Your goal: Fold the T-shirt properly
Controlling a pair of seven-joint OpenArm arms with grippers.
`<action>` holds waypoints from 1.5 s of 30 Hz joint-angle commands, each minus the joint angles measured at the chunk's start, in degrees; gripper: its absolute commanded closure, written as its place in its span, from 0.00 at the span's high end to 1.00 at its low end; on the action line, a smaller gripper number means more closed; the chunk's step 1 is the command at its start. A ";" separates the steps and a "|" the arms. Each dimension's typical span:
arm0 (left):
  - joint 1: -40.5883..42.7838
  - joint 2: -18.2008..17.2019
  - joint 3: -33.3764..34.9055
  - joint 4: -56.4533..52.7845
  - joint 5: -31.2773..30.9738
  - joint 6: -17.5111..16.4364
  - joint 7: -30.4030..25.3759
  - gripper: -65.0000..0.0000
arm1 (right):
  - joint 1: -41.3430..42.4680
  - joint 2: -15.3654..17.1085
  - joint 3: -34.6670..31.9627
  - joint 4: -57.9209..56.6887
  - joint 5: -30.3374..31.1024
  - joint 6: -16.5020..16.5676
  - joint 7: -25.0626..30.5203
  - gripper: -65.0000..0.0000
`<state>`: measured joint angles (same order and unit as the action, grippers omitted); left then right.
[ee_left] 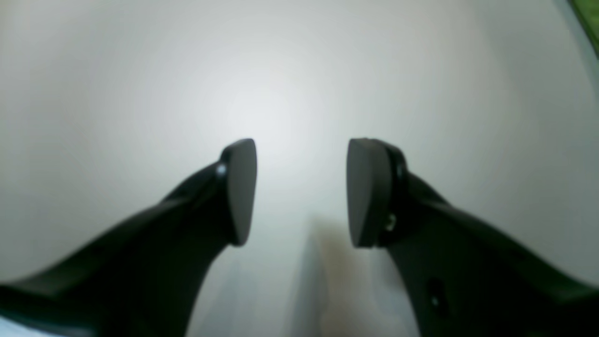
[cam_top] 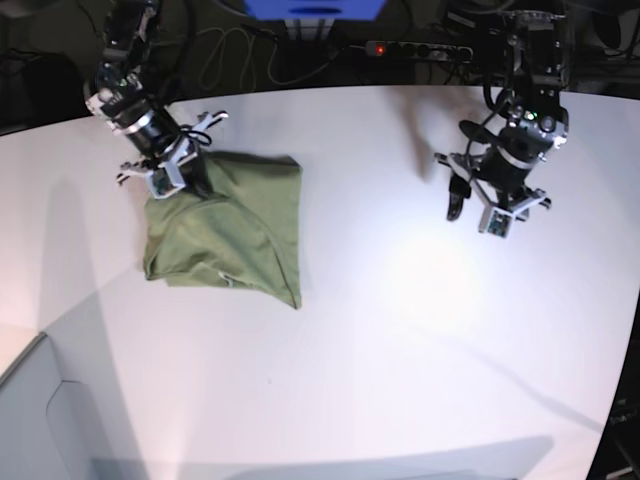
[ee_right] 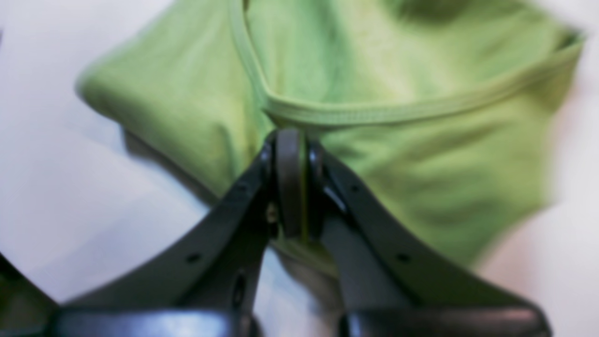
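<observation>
The T-shirt [cam_top: 228, 228] lies bunched and partly folded on the left of the white table [cam_top: 400, 320]. Its green fabric [ee_right: 421, 164] fills the right wrist view, the ribbed collar band [ee_right: 374, 114] curving just beyond the fingers. My right gripper [ee_right: 291, 140] is shut on the cloth just below that collar; the base view shows the gripper [cam_top: 190, 180] at the shirt's far left corner. Far to the right, my left gripper [cam_top: 470, 213] hovers over bare table. Its jaws [ee_left: 302, 154] stand open and hold nothing. A sliver of the T-shirt [ee_left: 590, 18] shows in one corner.
A power strip [cam_top: 420, 48] and cables [cam_top: 240, 60] lie along the table's far edge, beside a blue object [cam_top: 315, 8]. A pale grey panel [cam_top: 40, 410] sits at the front left corner. The table's edge curves along the front right.
</observation>
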<state>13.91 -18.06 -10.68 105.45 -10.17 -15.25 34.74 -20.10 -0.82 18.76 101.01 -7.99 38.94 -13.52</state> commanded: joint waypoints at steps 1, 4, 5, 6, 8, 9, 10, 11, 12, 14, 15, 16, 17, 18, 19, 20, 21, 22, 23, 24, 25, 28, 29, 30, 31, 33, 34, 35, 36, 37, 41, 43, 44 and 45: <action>-0.15 -0.18 -0.36 1.23 -0.33 0.34 -1.03 0.46 | -0.43 -0.02 -0.35 3.65 1.35 1.06 1.52 0.00; 0.73 1.23 -0.97 1.23 0.11 0.34 -1.03 0.46 | -2.19 -1.25 -3.95 8.48 1.35 1.06 1.34 0.00; 1.08 1.41 -1.50 1.23 -0.16 0.34 -1.03 0.46 | -2.36 -1.60 -5.53 8.92 1.09 1.06 1.34 0.00; 1.16 1.84 -1.67 1.32 -0.33 0.34 -1.03 0.46 | -2.28 -1.60 -7.03 8.83 1.09 1.06 1.34 0.00; 1.16 2.99 -2.03 1.32 0.11 0.34 -1.03 0.46 | -1.57 -1.60 -9.93 6.55 1.09 0.93 1.34 0.00; 1.25 3.16 -2.29 1.32 0.11 0.34 -1.03 0.46 | -0.61 -1.69 -10.81 5.41 1.09 0.93 1.43 0.00; 1.87 3.25 -2.91 1.32 -0.07 0.34 -1.03 0.46 | 0.45 -1.69 -11.60 4.00 1.09 0.93 1.34 0.00; 2.31 3.25 -3.34 1.32 -0.24 0.34 -1.03 0.46 | 1.33 -1.69 -12.21 2.15 1.26 0.84 1.34 0.00; 2.57 3.25 -3.43 1.32 -0.33 0.34 -1.03 0.46 | 2.30 -1.69 -13.01 0.13 1.26 0.84 1.52 0.00; 2.66 3.25 -3.52 1.32 -0.33 0.34 -1.03 0.46 | 3.79 -1.69 -13.62 -3.30 1.09 0.84 1.61 0.00; 2.75 3.25 -3.52 1.32 -0.33 0.34 -1.03 0.46 | 4.32 -1.69 -13.62 -5.14 1.09 0.84 1.69 0.00; 3.01 3.25 -3.52 1.32 -0.33 0.34 -1.03 0.46 | 4.58 -1.69 -13.62 -6.64 1.09 0.84 1.69 0.00; 3.71 3.25 -3.61 1.32 -0.33 0.34 -1.20 0.46 | 4.58 -1.60 -13.71 -7.78 1.09 0.84 1.78 0.00; 4.15 3.25 -3.96 1.32 -0.33 0.34 -1.38 0.46 | 4.49 -1.60 -13.71 -8.66 1.09 0.84 1.78 0.00; 4.51 3.25 -4.58 1.32 -0.33 0.34 -1.47 0.46 | 4.32 -1.42 -13.71 -9.28 1.09 0.84 1.78 0.00; 4.68 3.34 -5.19 1.32 -0.33 0.34 -1.47 0.46 | 4.14 -1.25 -13.71 -9.80 1.09 0.93 1.78 0.00; 4.68 3.34 -5.37 1.32 -0.33 0.34 -1.47 0.46 | 3.44 -1.25 -13.71 -10.24 1.09 1.02 1.78 0.00; 4.68 3.34 -5.54 1.32 -0.33 0.34 -1.29 0.46 | 2.91 -1.25 -13.45 -10.33 1.09 1.06 1.87 0.00; 4.77 3.34 -5.54 1.32 -0.33 0.34 -1.20 0.46 | 2.30 -1.16 -13.27 -10.33 1.09 1.06 1.87 0.00; 4.77 3.34 -5.54 1.32 -0.33 0.34 -1.12 0.46 | 1.94 -1.16 -13.27 -10.24 1.09 1.06 1.87 0.00; 4.77 3.34 -5.54 1.32 -0.33 0.34 -1.12 0.46 | 1.86 -1.07 -13.18 -10.15 1.09 1.06 1.87 0.00; 4.77 3.34 -5.54 1.32 -0.33 0.34 -1.03 0.46 | 0.80 0.51 -13.18 -10.24 1.26 1.06 1.87 0.00; 4.77 3.78 -5.54 1.32 -0.33 0.34 -1.03 0.46 | 0.71 0.86 -13.18 -10.15 1.26 1.06 1.87 0.00; 4.95 4.13 -5.63 1.32 -0.24 0.34 -1.03 0.46 | 0.19 1.39 -13.09 -10.07 1.26 1.06 1.87 0.00; 5.21 4.48 -5.63 1.32 -0.07 0.34 -1.20 0.46 | -0.43 2.09 -13.09 -9.63 1.35 1.06 1.87 0.00; 5.47 4.48 -5.63 1.32 -0.33 0.34 -1.20 0.46 | -2.01 3.06 -13.09 -6.37 1.35 1.06 1.87 0.00; 5.74 4.48 -5.63 1.32 -0.33 0.34 -1.20 0.46 | -3.07 3.41 -13.09 -4.18 1.35 1.06 1.87 0.00; 5.91 4.75 -5.63 1.32 -0.33 0.34 -1.29 0.46 | -4.03 3.76 -13.01 -1.98 1.35 1.06 1.87 0.00; 6.18 5.36 -5.63 1.32 -0.33 0.34 -1.38 0.46 | -4.83 4.20 -13.01 0.39 1.35 1.06 1.87 0.00; 6.18 5.71 -5.63 1.32 -0.33 0.34 -1.38 0.46 | -5.44 4.56 -13.01 2.42 1.35 1.06 1.87 0.00; 6.18 6.06 -5.63 1.32 -0.33 0.34 -1.12 0.46 | -5.70 5.70 -11.25 4.53 1.35 1.06 1.52 0.00; 6.18 6.06 -5.63 1.32 -0.33 0.34 -1.12 0.46 | -5.44 5.70 -8.96 3.03 1.35 1.06 1.78 0.00; 6.18 6.06 -5.63 1.32 -0.33 0.34 -1.12 0.46 | -5.35 5.70 -7.91 2.24 1.35 1.06 1.78 0.00; 6.18 6.06 -5.63 1.32 -0.33 0.34 -1.12 0.46 | -5.09 5.70 -6.94 1.27 1.35 1.06 1.78 0.00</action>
<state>20.16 -11.44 -16.05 105.65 -10.07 -15.09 34.74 -25.36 4.73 11.97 101.38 -7.86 38.94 -13.28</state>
